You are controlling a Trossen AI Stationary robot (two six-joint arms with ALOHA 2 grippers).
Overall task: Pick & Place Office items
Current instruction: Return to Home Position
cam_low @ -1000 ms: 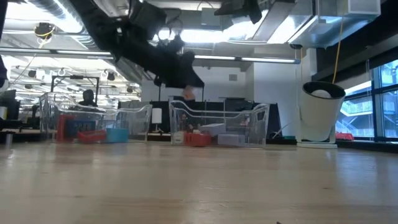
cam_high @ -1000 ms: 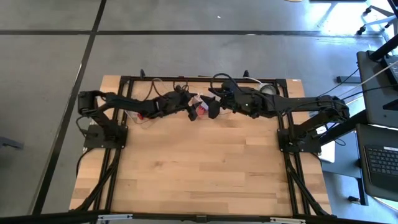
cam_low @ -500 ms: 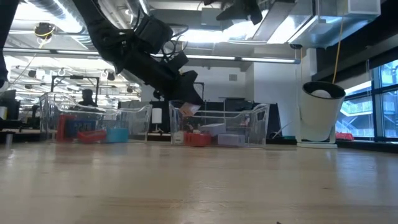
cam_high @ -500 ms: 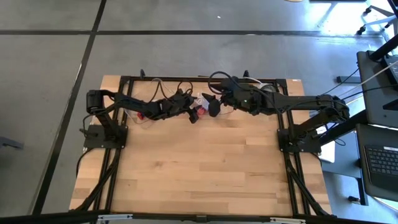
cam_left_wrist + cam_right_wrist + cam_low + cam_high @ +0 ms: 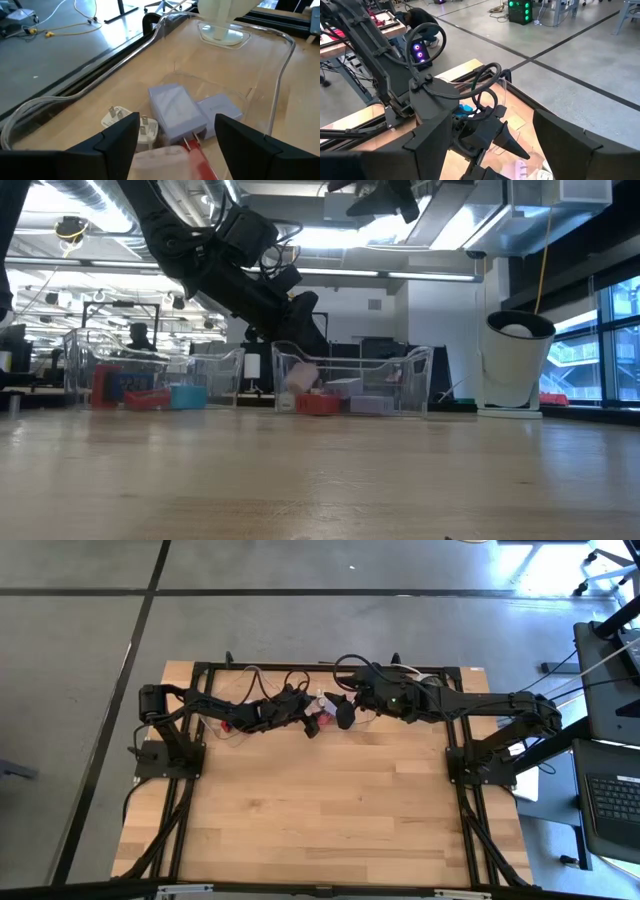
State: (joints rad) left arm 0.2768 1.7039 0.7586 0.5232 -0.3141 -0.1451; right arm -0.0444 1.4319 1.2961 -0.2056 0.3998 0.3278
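Table: pale wooden top (image 5: 320,820) with dark frame rails along its sides; both trays stand by its far edge
Left arm: (image 5: 215,712) stretched from its base at the table's left edge towards the middle of the far edge
Right arm: (image 5: 470,705) stretched from its base at the right edge towards the same spot
White round object: (image 5: 515,370) upright beyond the right tray's right end
Right tray: clear plastic (image 5: 410,370), at the middle of the far edge
Left tray: clear plastic (image 5: 75,365), beside the right tray with a small gap between them
Left gripper: (image 5: 177,120) fingers spread wide, holding nothing, hanging over the right tray's left end
Right gripper: (image 5: 490,117) fingers spread wide, holding nothing, raised just beside the left gripper and facing the left arm
Lavender-blue blocks: (image 5: 175,110) two, side by side and touching on the right tray's floor
Pink block: (image 5: 300,377) inside the right tray at its left end, apart from the left gripper above it
Red block: (image 5: 320,404) low in the right tray, just beside the pink block
White plug: (image 5: 127,122) flat in the right tray, next to the lavender-blue blocks
Teal block: (image 5: 187,395) in the left tray, towards its right end
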